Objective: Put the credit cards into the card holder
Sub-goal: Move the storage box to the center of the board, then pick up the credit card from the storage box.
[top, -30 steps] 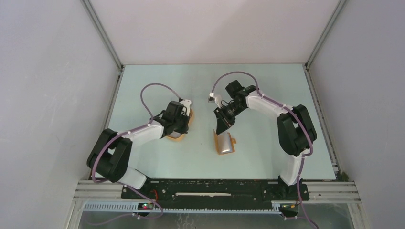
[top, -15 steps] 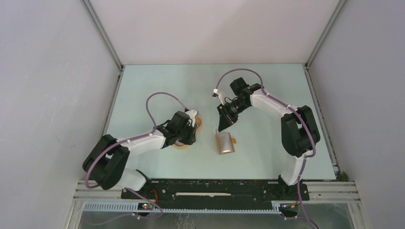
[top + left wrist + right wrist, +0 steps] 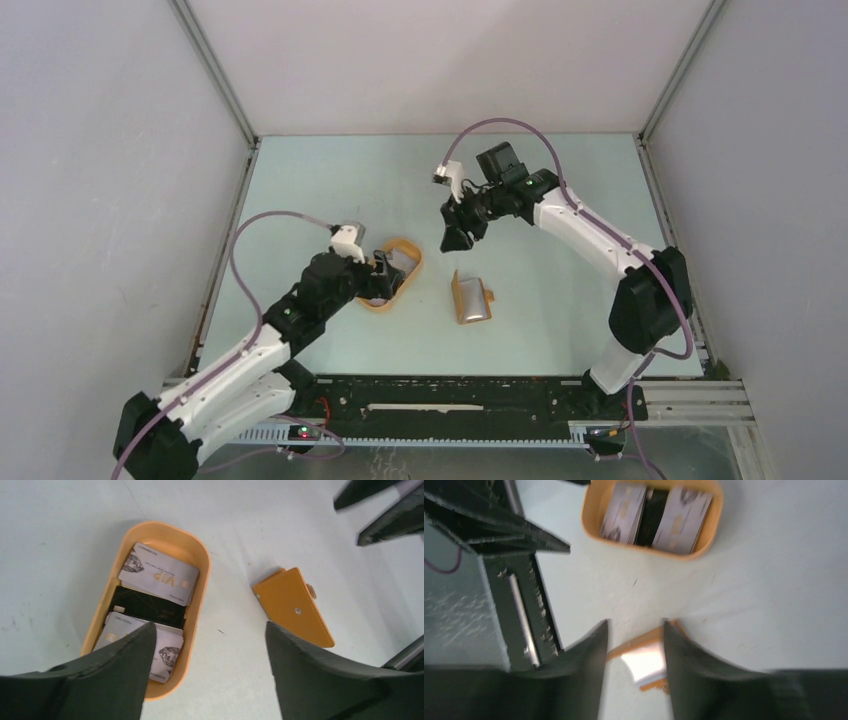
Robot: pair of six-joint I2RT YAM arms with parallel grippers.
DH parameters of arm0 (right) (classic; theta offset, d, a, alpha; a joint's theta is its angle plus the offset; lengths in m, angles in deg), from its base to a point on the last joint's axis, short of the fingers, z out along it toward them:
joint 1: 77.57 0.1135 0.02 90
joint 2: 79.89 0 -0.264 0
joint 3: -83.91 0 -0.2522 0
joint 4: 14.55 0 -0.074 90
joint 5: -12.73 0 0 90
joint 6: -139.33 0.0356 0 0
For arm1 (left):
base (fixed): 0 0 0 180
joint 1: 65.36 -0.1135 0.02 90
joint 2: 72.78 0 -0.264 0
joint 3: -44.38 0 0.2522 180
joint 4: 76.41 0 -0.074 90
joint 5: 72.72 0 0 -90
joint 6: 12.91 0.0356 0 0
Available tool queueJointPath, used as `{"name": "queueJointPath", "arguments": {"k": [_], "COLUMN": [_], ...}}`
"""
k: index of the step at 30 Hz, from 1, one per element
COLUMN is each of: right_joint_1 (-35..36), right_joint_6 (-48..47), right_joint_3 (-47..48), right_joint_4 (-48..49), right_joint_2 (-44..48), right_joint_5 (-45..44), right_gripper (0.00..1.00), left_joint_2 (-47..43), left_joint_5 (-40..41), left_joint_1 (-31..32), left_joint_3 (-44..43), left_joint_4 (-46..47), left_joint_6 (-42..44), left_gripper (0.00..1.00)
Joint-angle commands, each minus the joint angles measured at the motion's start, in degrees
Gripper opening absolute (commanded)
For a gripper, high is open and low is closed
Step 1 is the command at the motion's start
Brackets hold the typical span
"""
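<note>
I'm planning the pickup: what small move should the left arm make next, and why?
Probably back the left tool away to the left, clear of the tray, to make room for the right arm. Its jaws stand open above the tray, holding nothing, and the wallet lies apart from it.
</note>
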Motion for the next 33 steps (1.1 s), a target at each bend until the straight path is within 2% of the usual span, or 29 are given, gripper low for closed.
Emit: {"name": "queueJointPath", "arguments": {"k": [1, 2, 3, 4, 6, 8, 10, 16, 20, 24, 27, 30, 33], "right_joint_1": [1.69, 1.59, 1.42, 1.36, 2.06, 3.44, 5.07, 10.77, 13.48, 14.88, 15.99, 16.63, 16.77], "right_joint_6": [2.84, 4.69, 5.99, 6.02, 6.09, 7.21, 9.08, 11.17, 10.96, 10.61, 10.02, 9.35, 8.91], "right_joint_3": [2.69, 3.58, 6.11, 9.99, 18.82, 21.72, 21.32, 27.18, 34.97, 42.62, 44.50, 45.47, 45.50], "right_joint_4": [13.32, 13.94, 12.33, 8.46, -0.43, -2.27, -0.39, -2.80, -6.80, -10.49, -10.83, -10.94, -11.21], "right_joint_2": [4.70, 3.81, 1.73, -1.10, -7.83, -11.68, -13.80, -21.30, -28.37, -35.23, -37.96, -39.33, -40.16], "right_joint_5": [-5.70, -4.53, -2.09, 1.42, 5.90, 5.12, 1.47, -9.66, -17.24, -22.47, -26.14, -28.97, -30.82], "right_gripper": [0.76, 0.94, 0.99, 0.99, 1.00, 1.00, 1.00, 0.97, 0.88, 0.80, 0.80, 0.81, 0.83], "left_joint_2": [-6.73, -8.14, -9.42, -10.62, -13.25, -16.27, -18.48, -22.31, -23.04, -23.54, -25.26, -26.11, -26.63], "left_joint_5": [2.44, 2.23, 1.99, 1.80, 1.91, 2.88, 3.35, 5.20, 3.77, 5.41, 9.25, 7.43, 7.53], "left_joint_1": [-3.00, -3.89, -4.76, -5.51, -6.75, -8.30, -9.64, -10.15, -10.15, -10.15, -10.15, -10.39, -13.18], "left_joint_3": [5.74, 6.54, 7.05, 7.43, 7.64, 7.12, 5.41, -1.07, -7.08, -13.30, -11.30, -11.49, -11.40], "left_joint_4": [6.01, 6.38, 6.44, 6.15, 5.04, 1.61, -1.90, -11.00, -19.55, -30.50, -31.65, -31.00, -31.21], "left_joint_6": [-5.04, -5.99, -6.44, -6.76, -6.87, -7.16, -7.42, -7.89, -6.84, -0.14, 1.88, 2.44, 2.92], "left_gripper": [0.91, 0.93, 0.94, 0.95, 0.96, 0.97, 0.97, 0.98, 0.98, 0.98, 0.99, 0.99, 0.99]}}
